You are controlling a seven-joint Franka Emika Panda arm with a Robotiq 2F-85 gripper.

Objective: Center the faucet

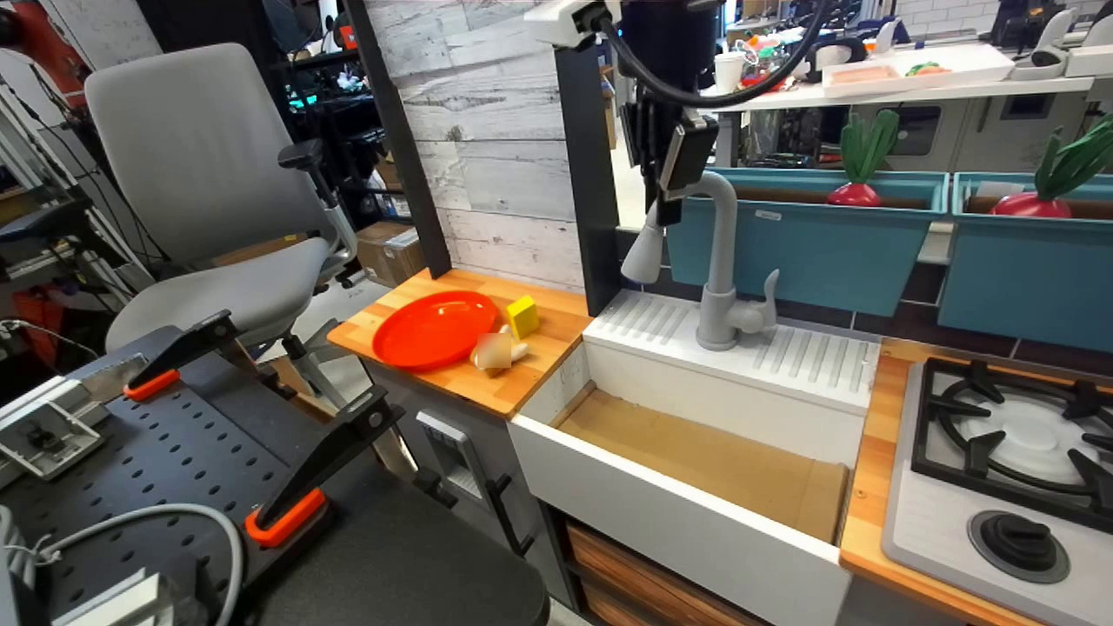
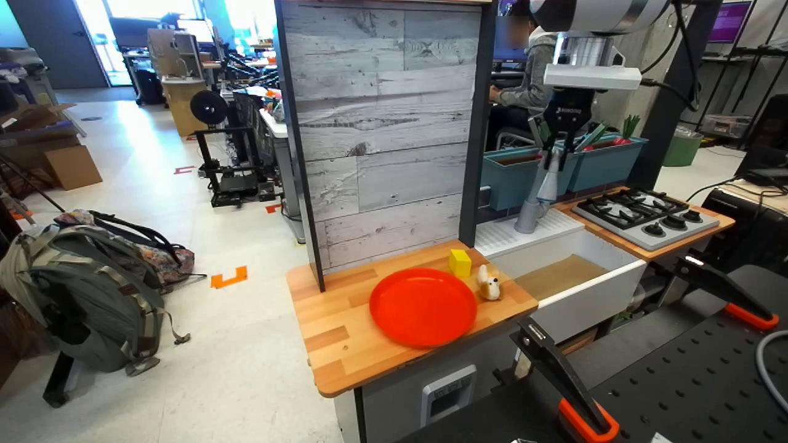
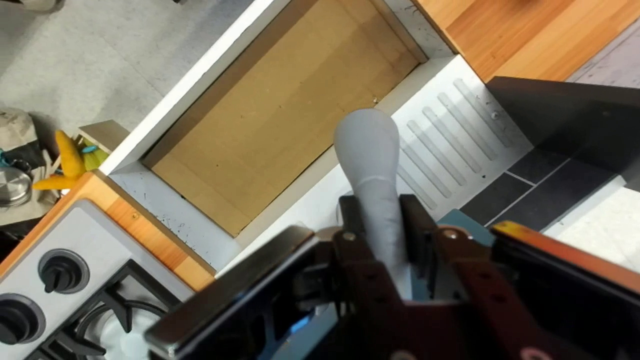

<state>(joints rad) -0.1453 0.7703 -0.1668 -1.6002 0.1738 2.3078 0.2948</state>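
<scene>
The grey faucet [image 1: 723, 248] stands upright on the white ledge behind the sink [image 1: 669, 496]. In an exterior view its spout is swung toward the left end of the sink. It also shows in an exterior view [image 2: 529, 212], partly behind its own spout head. My gripper [image 1: 666, 211] points down at the arched spout, just above the flared spout head. In the wrist view the fingers [image 3: 378, 205] lie on both sides of the spout [image 3: 367, 142] and appear to touch it. The gripper also shows in an exterior view [image 2: 555, 161].
Teal planters [image 1: 800, 239] with toy radishes stand close behind the faucet. A dark post [image 1: 591, 183] and wood panel [image 2: 381, 123] rise at the side. A red plate [image 2: 423, 307], yellow block [image 2: 460, 263] and small toy dog [image 2: 489, 283] lie on the counter. A stove [image 1: 1000, 469] flanks the sink.
</scene>
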